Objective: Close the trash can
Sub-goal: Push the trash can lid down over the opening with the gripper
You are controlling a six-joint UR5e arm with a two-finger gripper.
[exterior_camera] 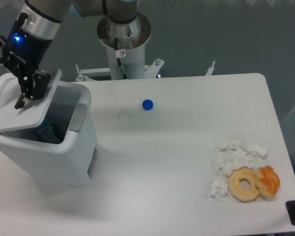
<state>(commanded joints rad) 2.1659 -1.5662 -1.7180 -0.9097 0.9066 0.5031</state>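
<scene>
The trash can (54,147) stands at the surface's (176,162) left end, lid (17,110) slanting half down. My fingers (29,88) press on the lid's top to lower it; they're parted.

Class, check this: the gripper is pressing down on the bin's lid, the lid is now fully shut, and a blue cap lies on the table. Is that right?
Not quite. The lid is only partly down: the camera view shows a gap on the trash can with the bottle label visible inside. The gripper is on the lid, and the blue cap lies on the table.
</scene>
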